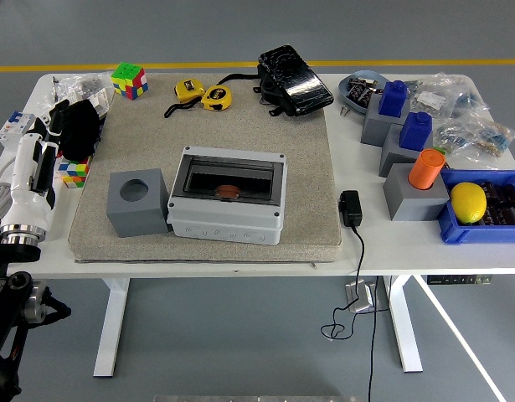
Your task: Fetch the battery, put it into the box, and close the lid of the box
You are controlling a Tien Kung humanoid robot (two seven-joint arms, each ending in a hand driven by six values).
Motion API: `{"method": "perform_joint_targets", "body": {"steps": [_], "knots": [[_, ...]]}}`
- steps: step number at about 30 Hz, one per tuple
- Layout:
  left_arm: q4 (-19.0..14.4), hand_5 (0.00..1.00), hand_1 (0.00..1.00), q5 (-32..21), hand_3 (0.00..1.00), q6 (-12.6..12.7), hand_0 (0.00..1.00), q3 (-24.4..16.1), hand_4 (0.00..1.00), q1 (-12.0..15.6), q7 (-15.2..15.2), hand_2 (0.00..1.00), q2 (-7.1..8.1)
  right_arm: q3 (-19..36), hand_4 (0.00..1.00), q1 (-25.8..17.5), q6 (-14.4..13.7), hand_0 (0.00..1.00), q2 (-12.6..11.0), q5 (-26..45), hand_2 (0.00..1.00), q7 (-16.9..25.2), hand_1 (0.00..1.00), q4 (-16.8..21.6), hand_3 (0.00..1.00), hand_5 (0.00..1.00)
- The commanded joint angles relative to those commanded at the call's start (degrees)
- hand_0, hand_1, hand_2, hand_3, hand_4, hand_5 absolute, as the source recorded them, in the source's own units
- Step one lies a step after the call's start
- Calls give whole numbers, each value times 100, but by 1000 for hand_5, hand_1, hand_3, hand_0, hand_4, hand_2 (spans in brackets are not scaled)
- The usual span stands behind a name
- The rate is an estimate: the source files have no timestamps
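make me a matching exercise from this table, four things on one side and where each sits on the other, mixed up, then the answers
Things:
1. rubik's cube
2. lemon
3. orange cylinder
4. grey cube with a round hole

Places:
A. on top of a grey block at the right
B. far left corner region of the table
C. in the blue bin at the right edge
D. against the left side of the box

Pairs: 1-B, 2-C, 3-A, 4-D

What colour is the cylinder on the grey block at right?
Orange cylinder, in the head view.
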Motion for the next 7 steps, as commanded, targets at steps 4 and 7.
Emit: {"method": "perform_joint_targets", "body": {"steps": [4,7], "knots": [[-2,998,893,-5,844,2,902,3,998,-4,-1,838,0,-77,998,8,-6,841,-20,86,784,4,804,0,808,998],[-12,998,893,-24,844,7,902,0,998,-20,-16,838,3,-247,998,22,-3,841,-44,258,784,38,804,0,808,998]]}}
